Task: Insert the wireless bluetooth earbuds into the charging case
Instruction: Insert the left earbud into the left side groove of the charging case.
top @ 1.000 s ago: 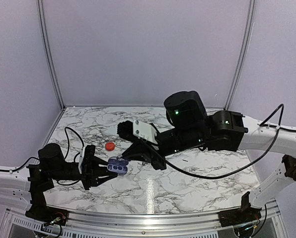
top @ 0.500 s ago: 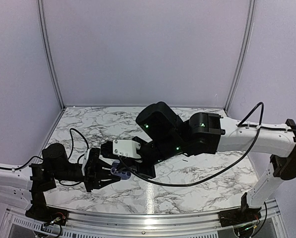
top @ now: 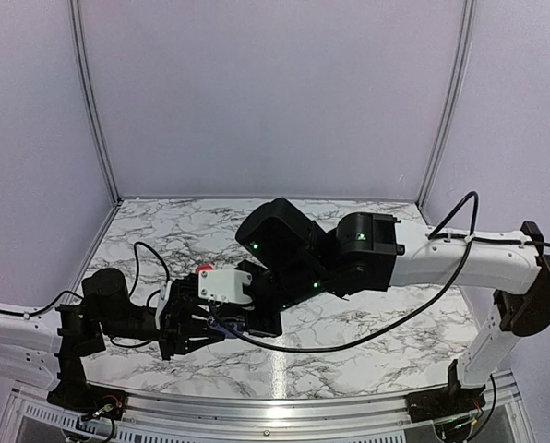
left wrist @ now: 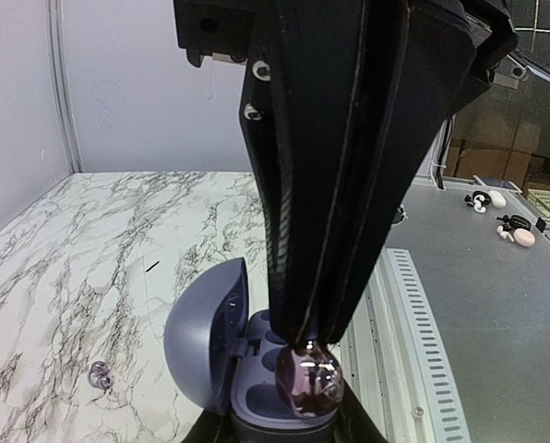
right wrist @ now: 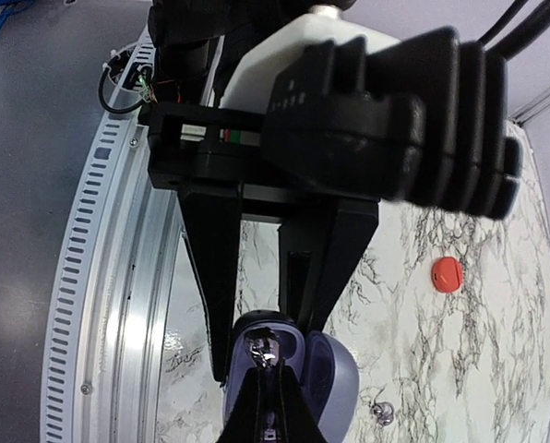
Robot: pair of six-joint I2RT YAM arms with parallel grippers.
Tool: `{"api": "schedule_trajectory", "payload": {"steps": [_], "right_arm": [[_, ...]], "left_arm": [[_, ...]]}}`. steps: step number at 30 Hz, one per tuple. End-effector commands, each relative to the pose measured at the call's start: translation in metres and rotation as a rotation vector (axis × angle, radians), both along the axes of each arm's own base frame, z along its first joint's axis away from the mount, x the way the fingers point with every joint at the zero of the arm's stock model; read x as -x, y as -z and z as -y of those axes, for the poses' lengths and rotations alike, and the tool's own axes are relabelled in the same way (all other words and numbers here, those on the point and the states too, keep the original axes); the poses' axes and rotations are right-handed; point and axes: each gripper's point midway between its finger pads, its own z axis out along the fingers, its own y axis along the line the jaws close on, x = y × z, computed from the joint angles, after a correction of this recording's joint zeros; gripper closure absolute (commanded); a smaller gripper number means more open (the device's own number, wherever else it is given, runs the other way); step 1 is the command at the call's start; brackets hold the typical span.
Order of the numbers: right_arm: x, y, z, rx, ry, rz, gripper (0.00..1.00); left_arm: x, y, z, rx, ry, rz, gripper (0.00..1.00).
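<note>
My left gripper [top: 197,329] is shut on the base of the purple-blue charging case [left wrist: 201,355], whose lid stands open to the left. My right gripper [right wrist: 268,371] comes down from above, shut on a glossy silvery earbud [left wrist: 309,383]. The earbud hangs right at the near well of the case [right wrist: 335,378], at or just inside its rim. A second silvery earbud [left wrist: 100,374] lies loose on the marble, left of the case. In the top view the right wrist covers nearly all of the case [top: 221,325].
A small red piece [right wrist: 447,274] lies on the marble table [top: 367,323] behind the right wrist, half hidden in the top view [top: 204,269]. The slotted metal rail [left wrist: 413,323] of the table's near edge runs close beside the case.
The right arm has swung left and down from mid-table, bringing the earbud onto the case. The left gripper with the case has stayed almost still.
</note>
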Motion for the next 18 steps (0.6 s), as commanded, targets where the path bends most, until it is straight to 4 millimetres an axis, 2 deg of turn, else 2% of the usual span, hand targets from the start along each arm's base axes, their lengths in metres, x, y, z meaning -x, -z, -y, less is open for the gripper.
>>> {"api": "schedule_trajectory", "payload": {"steps": [1, 9, 15, 18], "right_arm": [[-0.002, -0.005, -0.002, 0.014, 0.015, 0.044, 1.0], [-0.008, 0.006, 0.005, 0.068, 0.047, 0.143, 0.99], [-0.001, 0.007, 0.01, 0.085, 0.016, 0.234, 0.98], [0.01, 0.006, 0.009, 0.084, -0.026, 0.254, 0.98]], "left_arm": [[0.003, -0.019, 0.004, 0.046, 0.025, 0.037, 1.0], [0.006, -0.021, 0.002, 0.055, 0.035, 0.034, 1.0], [0.012, -0.022, 0.003, 0.059, 0.072, 0.016, 1.0], [0.016, -0.021, 0.006, 0.053, 0.099, -0.004, 1.0]]}}
